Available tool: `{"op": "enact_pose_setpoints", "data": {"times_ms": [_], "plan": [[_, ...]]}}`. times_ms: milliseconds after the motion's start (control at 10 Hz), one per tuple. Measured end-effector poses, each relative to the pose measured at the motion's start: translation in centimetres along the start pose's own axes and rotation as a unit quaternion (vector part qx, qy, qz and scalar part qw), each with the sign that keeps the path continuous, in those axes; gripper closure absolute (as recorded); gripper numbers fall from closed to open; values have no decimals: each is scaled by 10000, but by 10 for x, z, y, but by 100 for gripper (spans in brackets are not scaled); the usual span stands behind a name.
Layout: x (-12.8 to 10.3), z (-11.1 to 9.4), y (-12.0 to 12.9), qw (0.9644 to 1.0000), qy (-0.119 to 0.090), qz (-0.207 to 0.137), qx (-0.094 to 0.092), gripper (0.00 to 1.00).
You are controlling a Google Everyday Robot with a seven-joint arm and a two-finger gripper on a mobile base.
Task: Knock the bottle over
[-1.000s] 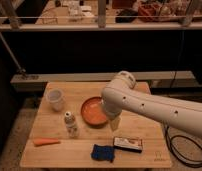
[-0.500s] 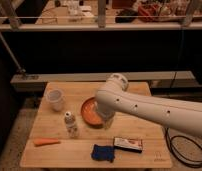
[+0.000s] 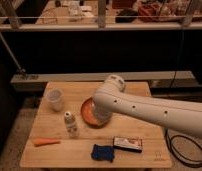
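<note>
The bottle (image 3: 70,125) is small, clear-greyish, with a white cap and a pale label. It stands upright on the wooden table (image 3: 49,125), left of centre. My white arm reaches in from the right. Its gripper (image 3: 100,118) hangs over the orange bowl (image 3: 85,113), a short way to the right of the bottle and apart from it. The arm hides much of the bowl.
A translucent white cup (image 3: 55,99) stands at the back left. An orange carrot (image 3: 45,141) lies front left. A blue cloth (image 3: 103,152) and a flat snack packet (image 3: 128,144) lie near the front edge. A black cable (image 3: 179,150) lies on the floor at right.
My arm has swung left across the table, bringing the gripper from the bowl's right side to over the bowl, closer to the bottle. The bottle still stands upright.
</note>
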Motion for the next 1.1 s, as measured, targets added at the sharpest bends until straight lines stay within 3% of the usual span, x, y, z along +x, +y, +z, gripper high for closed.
{"op": "enact_pose_setpoints", "data": {"times_ms": [200, 1100], "plan": [[-4, 2, -1, 10000, -47, -77, 9, 90], [-32, 20, -18, 9970, -309, -710, 62, 90]]}}
